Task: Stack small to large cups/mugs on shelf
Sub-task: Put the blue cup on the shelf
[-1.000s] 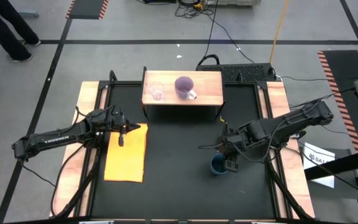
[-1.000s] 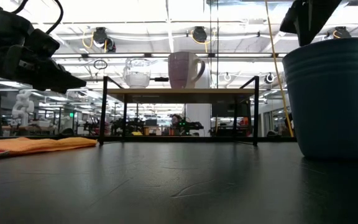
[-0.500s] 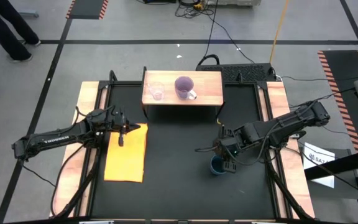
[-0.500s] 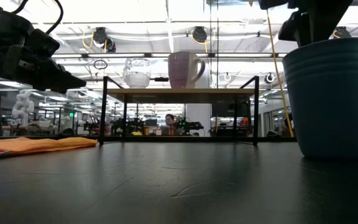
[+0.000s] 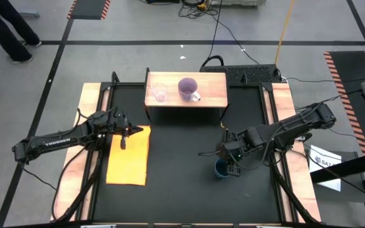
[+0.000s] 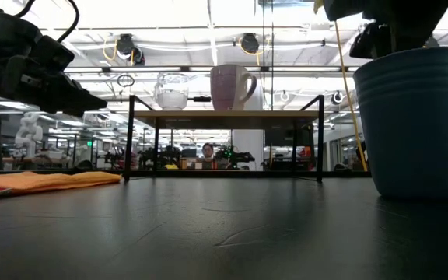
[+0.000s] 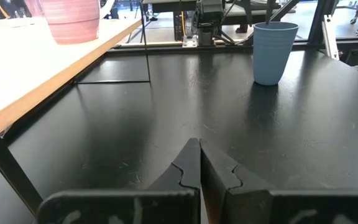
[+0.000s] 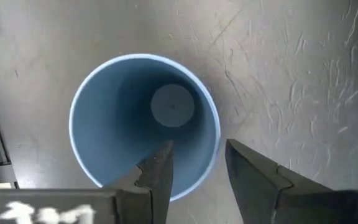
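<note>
A blue cup (image 5: 222, 168) (image 6: 411, 124) stands upright on the black table at the right. My right gripper (image 8: 197, 146) (image 5: 231, 166) hangs just over its rim, open and pointing steeply down. One finger is over the cup's hollow and the other outside its wall (image 8: 211, 134); no touch shows. On the light-wood shelf (image 5: 214, 95) at the far side stand a clear glass cup (image 5: 159, 93) and a light purple mug (image 5: 187, 87). My left gripper (image 5: 124, 136) (image 7: 199, 146) waits shut above the far end of the yellow mat (image 5: 128, 158).
The shelf stands on thin black legs (image 6: 128, 136) with open room beneath it. The yellow mat lies flat at the left. Light-wood strips (image 5: 284, 101) edge the table's left and right sides. Black table surface lies bare between the blue cup and the shelf.
My right gripper has sunk a little toward the blue cup's rim and stayed open. The cup has kept its place.
</note>
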{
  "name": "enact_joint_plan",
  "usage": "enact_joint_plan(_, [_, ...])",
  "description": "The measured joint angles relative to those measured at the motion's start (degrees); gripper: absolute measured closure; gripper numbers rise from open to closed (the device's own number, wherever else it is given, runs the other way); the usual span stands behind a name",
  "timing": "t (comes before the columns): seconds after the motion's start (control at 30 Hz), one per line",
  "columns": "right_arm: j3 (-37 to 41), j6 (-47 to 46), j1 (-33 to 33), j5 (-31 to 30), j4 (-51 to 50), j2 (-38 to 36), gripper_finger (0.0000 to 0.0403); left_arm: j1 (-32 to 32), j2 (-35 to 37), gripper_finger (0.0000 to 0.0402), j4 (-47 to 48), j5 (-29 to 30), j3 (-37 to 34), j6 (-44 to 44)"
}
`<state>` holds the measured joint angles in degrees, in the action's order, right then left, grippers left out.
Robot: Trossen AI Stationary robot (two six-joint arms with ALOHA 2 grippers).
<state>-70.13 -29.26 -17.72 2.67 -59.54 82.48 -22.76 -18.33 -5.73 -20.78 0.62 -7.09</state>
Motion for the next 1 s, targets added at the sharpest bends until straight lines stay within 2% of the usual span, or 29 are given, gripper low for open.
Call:
enact_joint_plan(0.6, [2.59, 0.13, 0.11, 0.1, 2.73, -0.14, 0.0265, -0.02, 0.01, 0.0401, -0.01, 0.02, 0.0, -0.19])
enact_joint_plan(1.0, [2.6, 0.84, 0.13, 0.05, 4.03, -0.2, 0.0306, -0.02, 0.0, 0.0401, 0.01, 0.02, 0.0, -0.18])
